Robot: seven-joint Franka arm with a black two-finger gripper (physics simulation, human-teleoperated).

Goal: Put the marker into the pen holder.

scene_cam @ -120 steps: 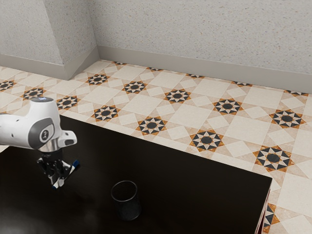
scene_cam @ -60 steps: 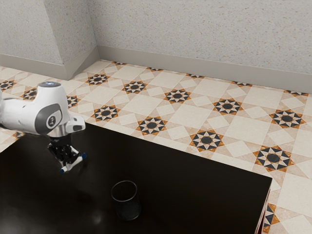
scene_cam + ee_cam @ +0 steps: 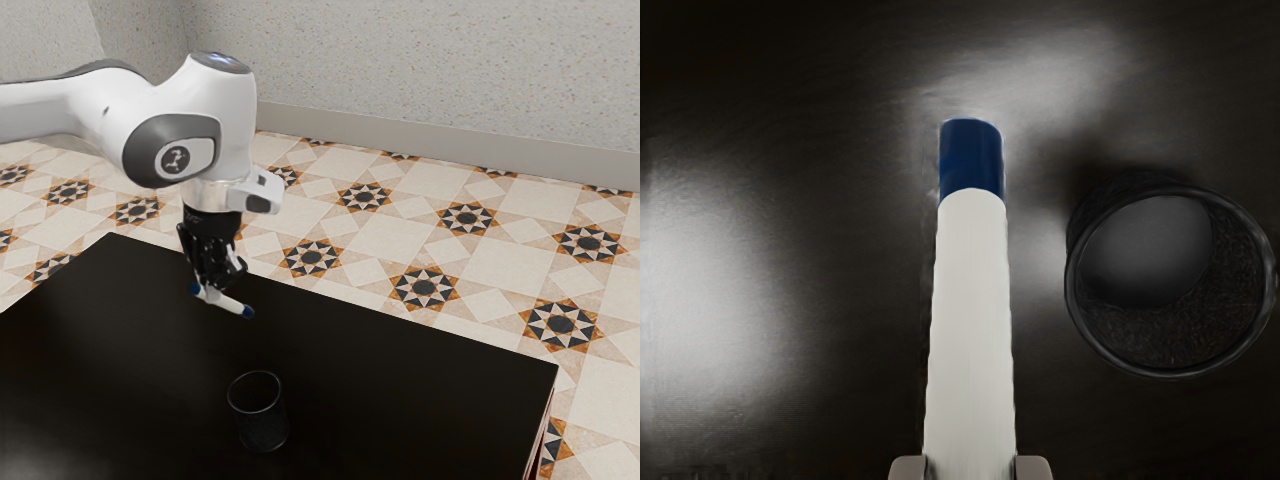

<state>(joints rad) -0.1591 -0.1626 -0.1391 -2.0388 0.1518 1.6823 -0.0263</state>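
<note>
The gripper (image 3: 211,289) pinched the marker (image 3: 232,304) nearly level, so lowering risked jamming it across the pen holder (image 3: 263,428).

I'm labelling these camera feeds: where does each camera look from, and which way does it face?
Exterior view: beside the white Franka arm, above table height, looking down across the black table toward the tiled floor and speckled wall; the arm and its black gripper reach in from the exterior view's left.
Wrist view: mounted at the gripper, facing down toward the tabletop; grey fingertips show at the lower edge, either side of the white marker.
Shared: the blue-ended marker, the black pen holder and the table.
</note>
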